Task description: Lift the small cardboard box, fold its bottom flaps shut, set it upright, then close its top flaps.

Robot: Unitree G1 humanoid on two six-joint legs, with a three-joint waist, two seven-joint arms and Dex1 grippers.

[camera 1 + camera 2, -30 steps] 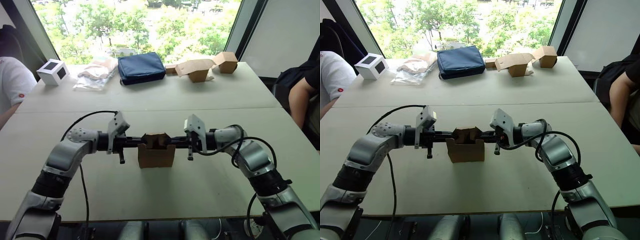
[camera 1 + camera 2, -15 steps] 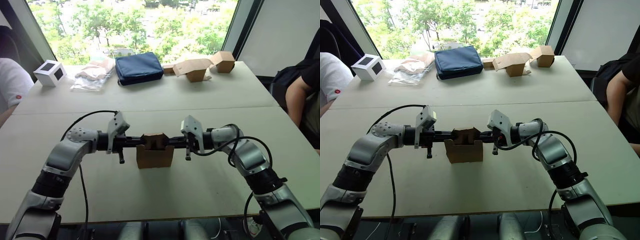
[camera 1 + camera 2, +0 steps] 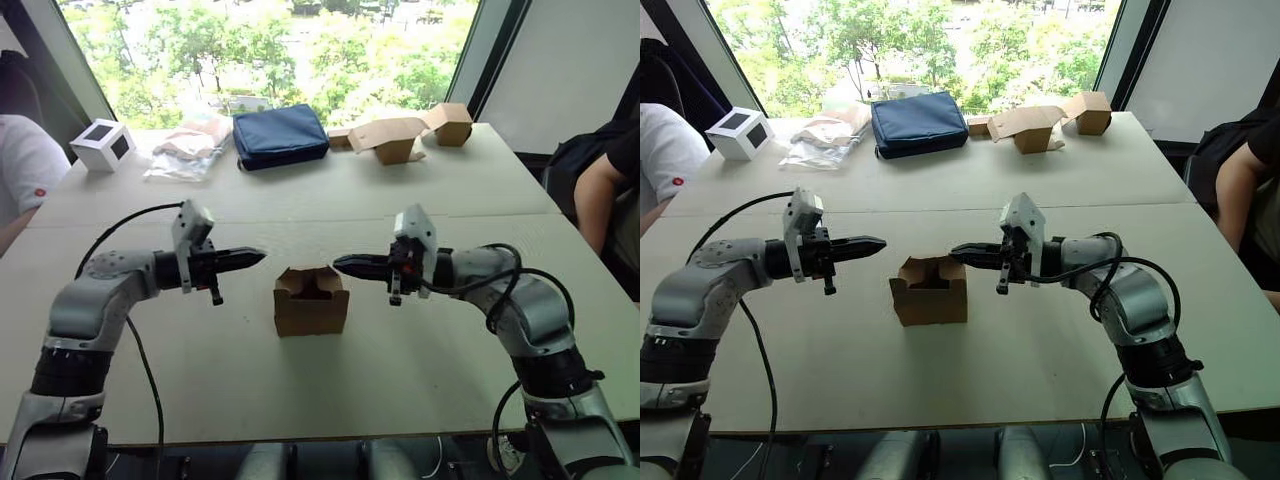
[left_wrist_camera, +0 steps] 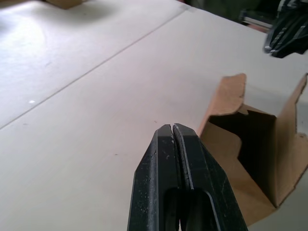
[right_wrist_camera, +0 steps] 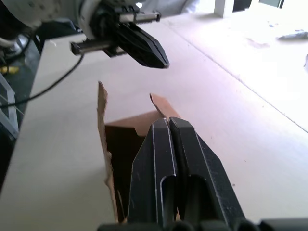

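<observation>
small cardboard box [image 3: 311, 300] upright on table [image 3: 420, 190], mid near side, top flaps [image 3: 312, 277] standing open. Left gripper [image 3: 258, 255] left of box, fingers pressed together, off it. Right gripper [image 3: 340, 263] right of box, fingers together, not touching. Tips point at each other above box.

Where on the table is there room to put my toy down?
Bare table lies in front of the small cardboard box, and a wide strip behind it runs to the far row. That far edge is crowded: white cube, plastic bags, blue pouch, brown cartons.
</observation>
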